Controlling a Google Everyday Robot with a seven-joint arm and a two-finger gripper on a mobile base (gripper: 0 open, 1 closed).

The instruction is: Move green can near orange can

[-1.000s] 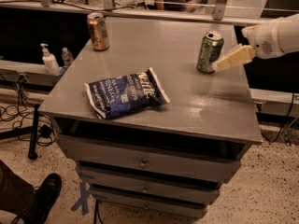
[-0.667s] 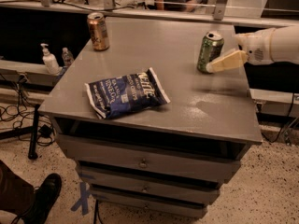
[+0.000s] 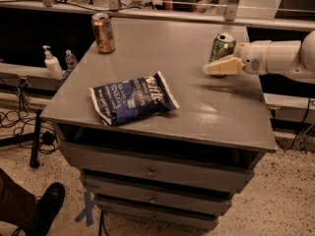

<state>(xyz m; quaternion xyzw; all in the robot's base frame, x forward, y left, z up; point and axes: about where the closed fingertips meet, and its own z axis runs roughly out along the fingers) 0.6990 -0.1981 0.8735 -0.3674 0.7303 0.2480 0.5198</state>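
Note:
The green can (image 3: 222,44) stands upright at the right rear of the grey tabletop (image 3: 197,112). My gripper (image 3: 219,66) reaches in from the right on a white arm and lies across the front of the can's lower part, hiding its base. The orange can (image 3: 103,32) stands upright at the far left rear corner of the table, well apart from the green can.
A dark blue chip bag (image 3: 133,97) lies flat on the left front of the table. Drawers (image 3: 152,171) are below the top. A pump bottle (image 3: 51,63) stands on a lower ledge at the left. A person's shoe (image 3: 42,208) is on the floor at the bottom left.
My arm has moved left. The gripper, which was just right of the green can, now lies across the front of its lower part. Both cans and the bag have stayed put.

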